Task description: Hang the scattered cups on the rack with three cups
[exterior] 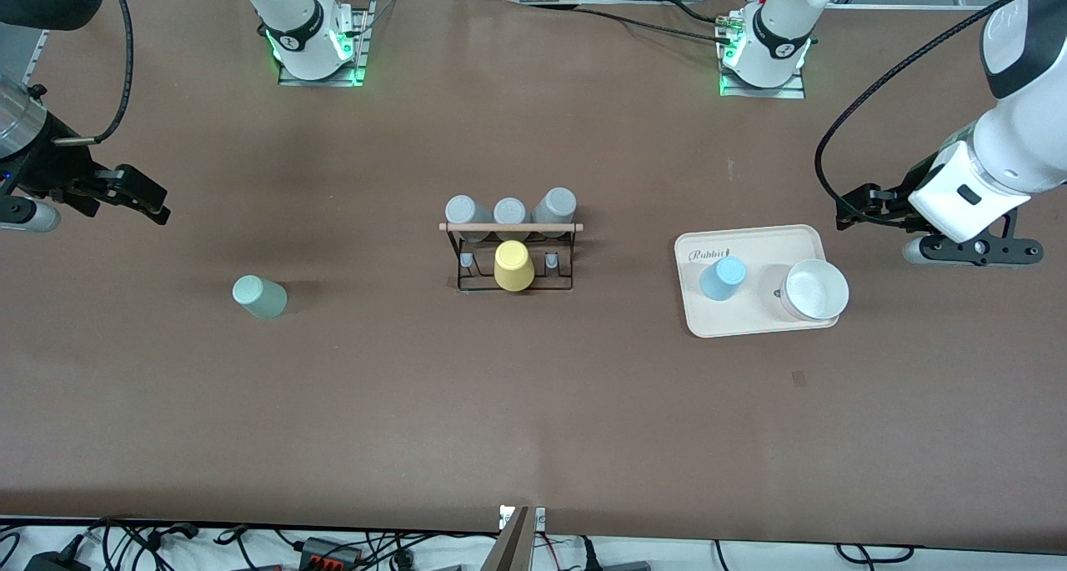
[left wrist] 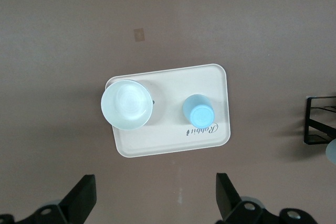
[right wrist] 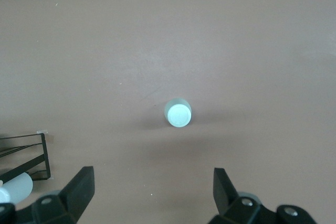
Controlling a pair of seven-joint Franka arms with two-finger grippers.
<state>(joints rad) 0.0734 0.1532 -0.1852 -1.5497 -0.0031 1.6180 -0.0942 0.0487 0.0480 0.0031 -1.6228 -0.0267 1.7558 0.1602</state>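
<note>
The pale mint-green cup stands upside down on the bare table toward the right arm's end; it also shows in the right wrist view. The light blue cup stands upside down on the cream tray, as the left wrist view also shows. The black wire rack with its wooden rod stands mid-table, holding three grey cups and a yellow cup. My right gripper is open and empty, up above the table. My left gripper is open and empty, beside the tray.
A white bowl sits on the tray beside the blue cup; it also shows in the left wrist view. The rack's edge shows in both wrist views.
</note>
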